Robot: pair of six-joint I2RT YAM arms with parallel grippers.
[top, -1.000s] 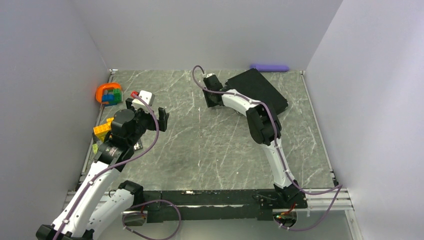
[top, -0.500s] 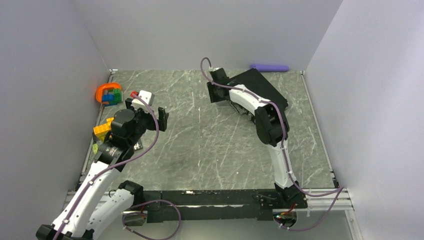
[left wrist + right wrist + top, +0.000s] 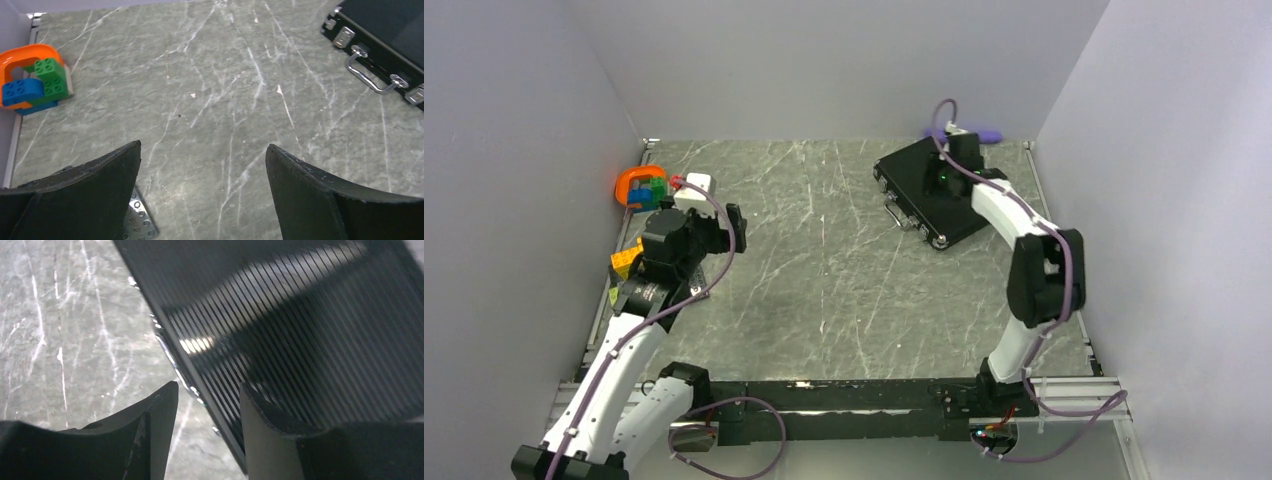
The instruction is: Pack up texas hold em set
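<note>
The black briefcase (image 3: 914, 195) lies shut and flat at the back right of the table, silver corners and handle (image 3: 896, 215) facing the middle. It also shows in the left wrist view (image 3: 385, 30) and fills the right wrist view (image 3: 300, 315) with its ribbed lid. My right gripper (image 3: 944, 180) hovers over the lid near its edge, jaws partly open and empty (image 3: 206, 387). My left gripper (image 3: 712, 220) is wide open and empty over the left of the table (image 3: 202, 150). Chip stacks, discs and the card deck are out of view.
An orange ring with coloured toy blocks (image 3: 639, 185) sits at the back left (image 3: 25, 55). Yellow blocks (image 3: 627, 260) lie by the left wall. A purple stick (image 3: 984, 133) lies against the back wall behind the case. Grey walls close three sides.
My right arm has swung from the case's left side to above its lid on the right. The case's handle side now shows. My left gripper has moved slightly back and left.
</note>
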